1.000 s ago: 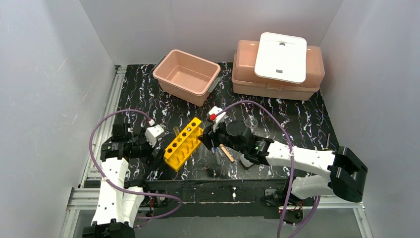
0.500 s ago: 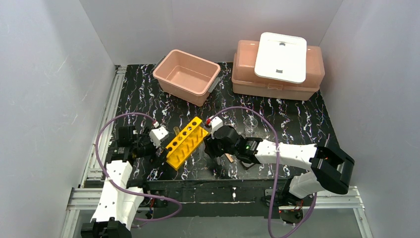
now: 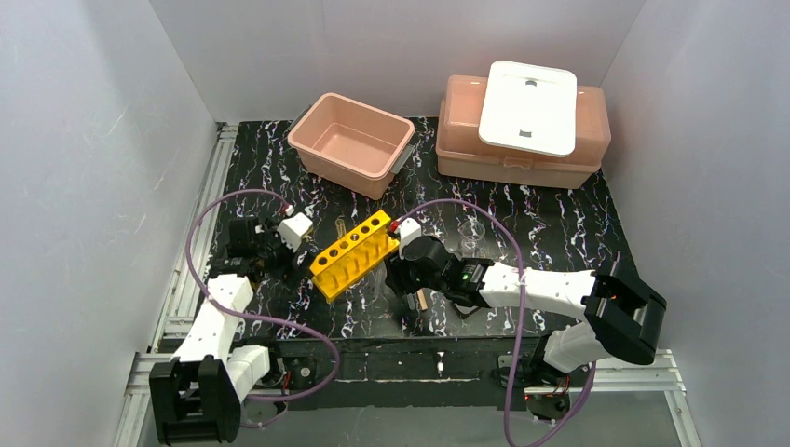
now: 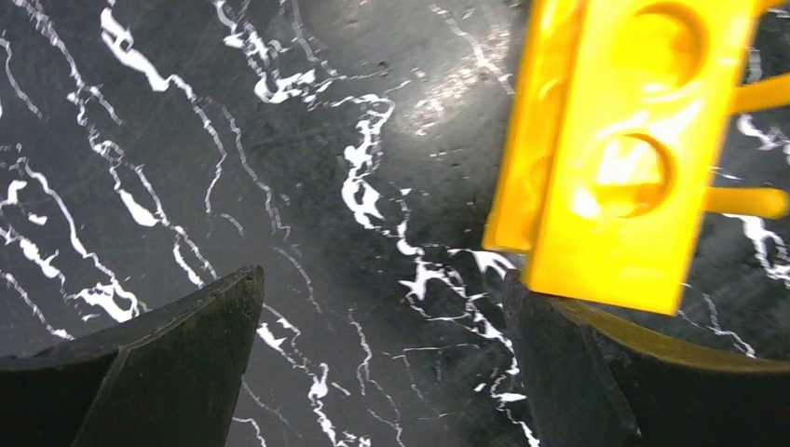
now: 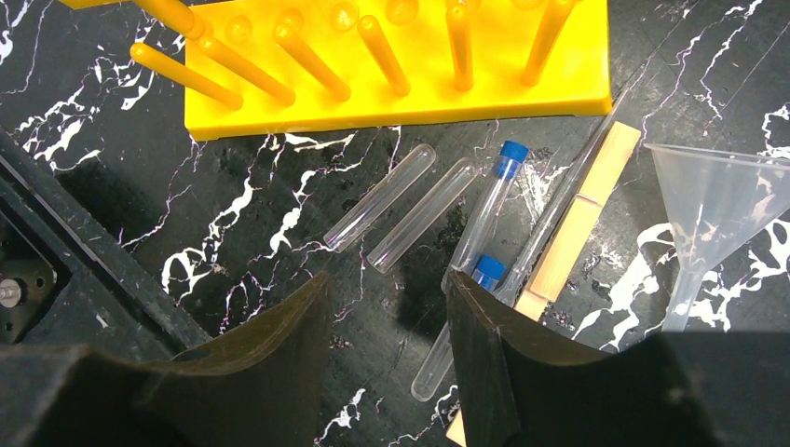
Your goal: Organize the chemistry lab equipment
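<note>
The top view looks steeply down from behind the near edge over the whole black marbled table [image 3: 578, 223]. Both wrist cameras face down close to it, sharing the yellow plastic holed rack [image 3: 351, 252].

Near edge crowded, back strip open

The yellow test-tube rack [image 3: 352, 253] blocks the near middle; clear glass tubes [image 5: 380, 197], blue-capped tubes [image 5: 489, 209], a wooden stick [image 5: 582, 219] and a clear funnel [image 5: 715, 191] lie packed just beside it. Bare black marbled table [image 3: 578, 216] stretches between this clutter and the open pink tub [image 3: 340, 168] and lidded pink tub [image 3: 512, 169] behind.
</note>
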